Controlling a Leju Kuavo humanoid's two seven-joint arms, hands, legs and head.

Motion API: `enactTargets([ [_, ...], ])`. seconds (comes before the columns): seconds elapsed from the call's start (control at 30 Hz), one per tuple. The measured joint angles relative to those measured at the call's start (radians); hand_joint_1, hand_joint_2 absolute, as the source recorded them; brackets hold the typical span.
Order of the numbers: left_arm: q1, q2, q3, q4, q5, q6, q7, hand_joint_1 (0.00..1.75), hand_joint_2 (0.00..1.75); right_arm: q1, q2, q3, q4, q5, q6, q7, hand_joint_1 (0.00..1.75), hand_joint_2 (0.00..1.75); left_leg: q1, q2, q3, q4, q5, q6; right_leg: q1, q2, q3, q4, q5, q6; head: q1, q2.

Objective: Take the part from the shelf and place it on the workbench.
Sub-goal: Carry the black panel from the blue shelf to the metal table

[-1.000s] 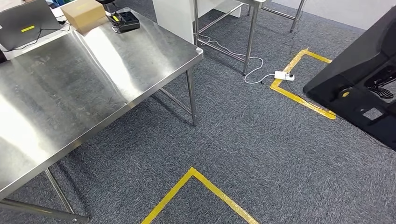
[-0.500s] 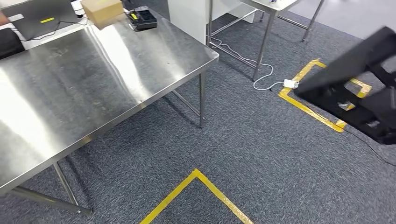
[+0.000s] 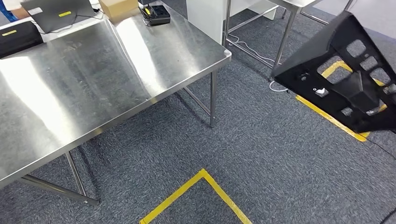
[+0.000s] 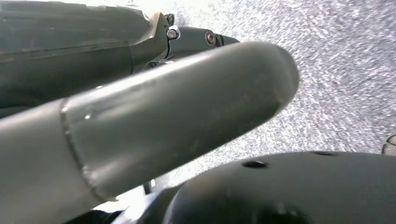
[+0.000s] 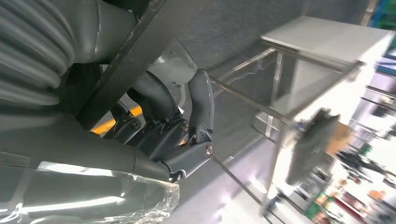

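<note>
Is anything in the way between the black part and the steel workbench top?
Nothing visible. The part is held up right of the workbench, open carpet between them. The laptop, box and black device sit along its far edge.

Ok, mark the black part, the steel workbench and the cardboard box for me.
black part (image 3: 327, 60): head view, on its flat panel left of the cutouts.
steel workbench (image 3: 116, 70): head view, on bare tabletop near the middle.
cardboard box (image 3: 116, 6): head view, on its front face at the far end.

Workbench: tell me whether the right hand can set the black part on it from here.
Probably not yet. The black part hangs over carpet, well right of the workbench, with open floor between. The right hand grips it; nothing blocks the steel top.
</note>
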Motion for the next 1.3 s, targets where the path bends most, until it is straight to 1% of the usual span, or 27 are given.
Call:
enactTargets([
  [0.03,0.0,0.0,0.0,0.0,0.0,0.001,0.0,0.0,0.0,-0.01,0.009,0.015,0.012,0.008,-0.009,-0.01,1.75,1.75,0.002,0.002,-0.026,0.026,0.004,0.001,0.004,-0.003,0.002,0.0,-0.002,-0.002,-0.002,0.0],
  [0.07,0.0,0.0,0.0,0.0,0.001,0.002,0.0,0.0,0.0,-0.017,0.017,0.028,0.022,0.013,-0.015,-0.017,1.75,1.75,0.002,0.002,-0.032,0.014,0.029,0.005,0.008,-0.008,0.005,0.0,-0.004,-0.006,-0.002,0.0],
  [0.13,0.0,0.0,0.0,0.0,0.001,0.005,0.001,0.0,0.0,-0.03,0.032,0.049,0.036,0.024,-0.02,-0.027,1.75,1.75,-0.006,0.011,0.01,-0.104,0.113,0.029,0.014,-0.018,0.015,-0.003,-0.009,-0.013,-0.004,0.0],
  [0.17,0.0,0.001,0.0,-0.001,0.002,0.007,0.002,0.0,0.0,-0.045,0.042,0.06,0.047,0.032,-0.023,-0.033,1.75,1.75,-0.012,0.023,0.039,-0.169,0.145,0.044,0.018,-0.023,0.02,-0.006,-0.011,-0.015,-0.002,0.0],
  [0.2,0.0,0.001,0.0,-0.001,0.002,0.009,0.003,0.0,0.0,-0.066,0.053,0.072,0.062,0.04,-0.026,-0.041,1.75,1.75,-0.018,0.036,0.061,-0.217,0.163,0.055,0.02,-0.026,0.025,-0.011,-0.012,-0.016,-0.001,0.0],
  [0.27,0.0,0.002,0.0,-0.002,0.003,0.014,0.006,0.0,0.0,-0.109,0.077,0.102,0.102,0.056,-0.036,-0.059,1.75,1.75,-0.025,0.05,0.076,-0.25,0.164,0.064,0.024,-0.032,0.032,-0.022,-0.011,-0.014,0.0,0.0],
  [0.33,0.0,0.001,0.0,-0.002,0.004,0.019,0.01,0.0,0.0,-0.138,0.09,0.134,0.137,0.064,-0.045,-0.076,1.75,1.75,-0.023,0.038,0.097,-0.282,0.175,0.068,0.026,-0.037,0.04,-0.031,-0.011,-0.01,0.0,0.0],
  [0.37,0.0,0.001,0.0,-0.002,0.004,0.021,0.011,0.0,0.0,-0.151,0.096,0.148,0.153,0.065,-0.048,-0.082,1.75,1.75,-0.021,0.031,0.112,-0.302,0.183,0.072,0.028,-0.031,0.038,-0.019,-0.018,-0.011,0.001,0.0],
  [0.4,-0.001,0.0,0.0,-0.002,0.004,0.023,0.012,0.0,0.0,-0.165,0.101,0.158,0.168,0.065,-0.051,-0.087,1.75,1.75,-0.019,0.024,0.126,-0.32,0.192,0.075,0.03,-0.021,0.025,0.013,-0.032,-0.014,0.003,0.0],
  [0.47,0.0,-0.001,0.003,-0.001,0.006,0.028,0.015,0.0,0.0,-0.195,0.113,0.177,0.201,0.065,-0.058,-0.095,1.75,1.75,-0.017,0.011,0.135,-0.331,0.198,0.078,0.028,0.002,-0.038,0.13,-0.075,-0.022,0.009,0.0],
  [0.53,0.0,-0.001,0.007,-0.001,0.011,0.039,0.018,0.0,0.0,-0.225,0.129,0.201,0.236,0.075,-0.064,-0.101,1.75,1.75,-0.017,-0.004,0.136,-0.328,0.195,0.074,0.028,0.008,-0.099,0.219,-0.094,-0.015,0.014,0.0],
  [0.57,0.0,-0.001,0.01,-0.001,0.015,0.045,0.019,0.0,0.0,-0.244,0.139,0.216,0.256,0.083,-0.067,-0.104,1.75,1.75,-0.016,-0.012,0.136,-0.324,0.192,0.071,0.026,0.009,-0.107,0.214,-0.08,-0.005,0.015,0.0],
  [0.63,0.0,-0.001,0.016,-0.001,0.023,0.056,0.021,0.0,0.0,-0.297,0.159,0.248,0.299,0.095,-0.076,-0.108,1.75,1.75,-0.015,-0.026,0.134,-0.303,0.178,0.059,0.019,0.015,-0.066,0.1,-0.014,0.022,0.017,0.0],
  [0.67,0.0,0.0,0.02,-0.002,0.025,0.06,0.021,0.0,0.0,-0.329,0.17,0.264,0.326,0.099,-0.081,-0.11,1.75,1.75,-0.016,-0.032,0.128,-0.288,0.168,0.052,0.016,0.024,-0.04,0.045,0.012,0.03,0.019,0.0],
  [0.7,0.0,0.001,0.023,-0.002,0.026,0.063,0.02,0.0,0.0,-0.361,0.179,0.281,0.354,0.103,-0.087,-0.111,1.75,1.75,-0.017,-0.038,0.121,-0.272,0.158,0.046,0.014,0.033,-0.021,0.006,0.027,0.029,0.02,0.0],
  [0.77,0.0,0.001,0.027,-0.002,0.027,0.07,0.017,0.0,0.0,-0.414,0.195,0.316,0.404,0.108,-0.096,-0.113,1.75,1.75,-0.02,-0.048,0.107,-0.252,0.149,0.04,0.017,0.042,-0.016,-0.003,0.026,0.01,0.018,0.0],
  [0.8,0.001,0.002,0.029,-0.002,0.027,0.073,0.015,0.0,0.0,-0.432,0.2,0.332,0.423,0.108,-0.099,-0.113,1.75,1.75,-0.019,-0.053,0.101,-0.247,0.148,0.04,0.015,0.037,-0.019,-0.004,0.025,-0.001,0.016,0.0],
  [0.87,0.001,0.003,0.033,-0.002,0.027,0.074,0.01,0.0,0.0,-0.463,0.204,0.355,0.45,0.103,-0.102,-0.112,1.75,1.75,-0.017,-0.046,0.088,-0.228,0.136,0.03,0.012,0.025,-0.018,-0.004,0.024,-0.013,0.013,0.0],
  [0.93,0.001,0.003,0.035,-0.002,0.025,0.072,0.005,0.0,0.0,-0.482,0.198,0.367,0.463,0.092,-0.101,-0.111,1.75,1.75,-0.009,-0.02,0.046,-0.147,0.092,0.01,0.01,0.012,-0.014,-0.006,0.022,-0.022,0.005,0.0],
  [1.0,0.002,0.003,0.036,-0.002,0.023,0.067,0.002,0.0,0.0,-0.493,0.19,0.374,0.467,0.083,-0.099,-0.109,1.75,1.75,0.005,0.0,-0.027,-0.021,0.043,-0.006,0.011,-0.001,-0.011,-0.007,0.019,-0.027,0.001,0.0],
  [1.03,0.002,0.003,0.037,-0.002,0.022,0.065,0.001,0.0,0.0,-0.498,0.188,0.377,0.47,0.081,-0.097,-0.107,1.75,1.75,0.01,0.004,-0.056,0.021,0.037,-0.009,0.012,-0.006,-0.01,-0.007,0.017,-0.029,0.0,0.0],
  [1.07,0.002,0.003,0.038,-0.002,0.022,0.063,-0.001,0.0,0.0,-0.502,0.187,0.381,0.472,0.079,-0.096,-0.104,1.75,1.75,0.013,0.006,-0.068,0.029,0.051,-0.009,0.013,-0.01,-0.009,-0.007,0.015,-0.03,0.0,0.0],
  [1.1,0.002,0.003,0.039,-0.002,0.022,0.062,-0.003,0.0,0.0,-0.504,0.187,0.385,0.474,0.079,-0.096,-0.102,1.75,1.75,0.014,0.006,-0.06,-0.001,0.081,-0.006,0.014,-0.014,-0.006,-0.007,0.013,-0.031,0.0,0.0],
  [1.17,0.002,0.003,0.04,-0.002,0.023,0.061,-0.007,0.0,0.0,-0.506,0.187,0.39,0.475,0.077,-0.1,-0.1,1.75,1.75,0.008,0.018,0.001,-0.136,0.155,0.013,0.017,-0.021,0.004,-0.01,0.009,-0.03,0.0,0.0],
  [1.2,0.001,0.004,0.04,-0.002,0.023,0.061,-0.008,0.0,0.0,-0.507,0.187,0.392,0.476,0.075,-0.102,-0.1,1.75,1.75,0.004,0.028,0.03,-0.195,0.176,0.023,0.02,-0.025,0.008,-0.014,0.007,-0.029,0.0,0.0],
  [1.23,0.001,0.004,0.041,-0.002,0.024,0.062,-0.009,0.0,0.0,-0.507,0.187,0.392,0.477,0.073,-0.106,-0.1,1.75,1.75,0.0,0.036,0.049,-0.234,0.185,0.03,0.021,-0.028,0.012,-0.018,0.006,-0.027,0.0,0.0],
  [1.3,0.001,0.004,0.043,-0.002,0.027,0.066,-0.008,0.0,0.0,-0.507,0.191,0.395,0.479,0.073,-0.11,-0.101,1.75,1.75,-0.005,0.039,0.058,-0.256,0.181,0.037,0.025,-0.037,0.02,-0.03,0.006,-0.021,0.0,0.0],
])
